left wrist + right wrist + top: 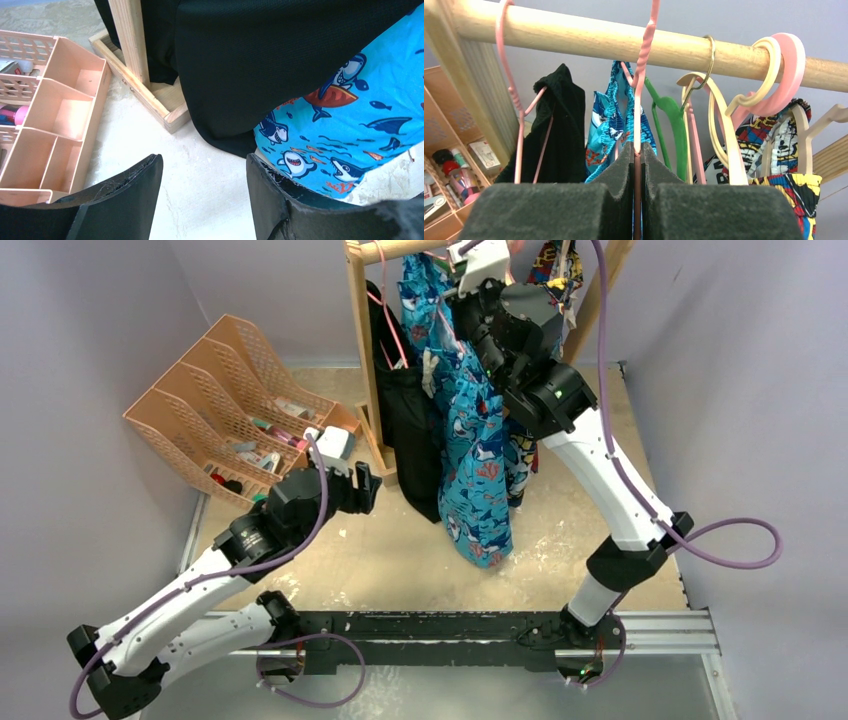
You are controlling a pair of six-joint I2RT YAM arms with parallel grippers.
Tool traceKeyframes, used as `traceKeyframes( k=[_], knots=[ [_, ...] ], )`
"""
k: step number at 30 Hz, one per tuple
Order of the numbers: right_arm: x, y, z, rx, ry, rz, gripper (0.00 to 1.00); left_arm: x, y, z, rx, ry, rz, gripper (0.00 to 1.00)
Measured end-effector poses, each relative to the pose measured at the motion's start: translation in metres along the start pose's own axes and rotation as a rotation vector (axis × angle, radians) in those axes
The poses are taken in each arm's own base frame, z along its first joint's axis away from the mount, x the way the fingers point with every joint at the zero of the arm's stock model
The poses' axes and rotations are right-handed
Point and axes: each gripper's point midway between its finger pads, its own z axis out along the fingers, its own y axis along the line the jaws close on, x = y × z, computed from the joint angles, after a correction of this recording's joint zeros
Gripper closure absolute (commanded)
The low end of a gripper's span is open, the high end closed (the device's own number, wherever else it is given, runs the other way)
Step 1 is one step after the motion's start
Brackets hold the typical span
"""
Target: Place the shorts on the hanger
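1. Hanging out up by the wooden rod (574,35), the right hand (637,157) is pinched tight on the thin wire neck of the pink hanger (640,100). Its pads are squeezed together with only the wire between them.
2. The hanger's neck runs up across the front of the rod and out of the top of the wrist view, so I honestly can't tell if the hook sits over the rod.
3. The shorts (472,440) are bunched up at the top right behind that neck. From there they dangle long, just beside the black garment (410,440), with their bottom end low near the tabletop (400,550).
4. The black garment has its own pink hanger on the rod, left of the shorts.
5. The left hand (205,170) is down low over the tabletop with its fingers spread wide and nothing between them. It faces the lower edges of the black garment and the shorts.
6. Further along the rod there's a green hanger (674,125), a cream hanger (719,125) and a comic-print garment (774,145).
7. A peach organizer (220,400) sits on the tabletop off to the left.
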Motion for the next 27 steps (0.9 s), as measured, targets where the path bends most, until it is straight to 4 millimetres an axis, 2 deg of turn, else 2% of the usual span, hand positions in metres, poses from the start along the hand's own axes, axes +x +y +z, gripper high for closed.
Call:
traceKeyframes(
  k=[6, 11, 17, 23, 27],
  knots=[
    [0.012, 0.0, 0.019, 0.003, 0.012, -0.009, 1.0, -0.004, 0.006, -0.006, -0.019, -0.018, 0.003, 0.39],
    [0.029, 0.012, 0.031, -0.021, 0.042, -0.017, 1.0, -0.008, 0.006, -0.01, -0.021, -0.017, 0.004, 0.39],
    [0.053, 0.025, 0.036, -0.054, 0.082, -0.008, 1.0, -0.019, 0.005, -0.015, -0.016, -0.034, -0.003, 0.39],
    [0.072, 0.037, 0.037, -0.089, 0.117, 0.016, 1.0, -0.02, 0.007, -0.017, -0.024, -0.038, -0.006, 0.39],
    [0.077, 0.04, 0.035, -0.098, 0.122, 0.034, 0.98, -0.02, 0.008, -0.018, -0.03, -0.039, -0.014, 0.39]
  ],
)
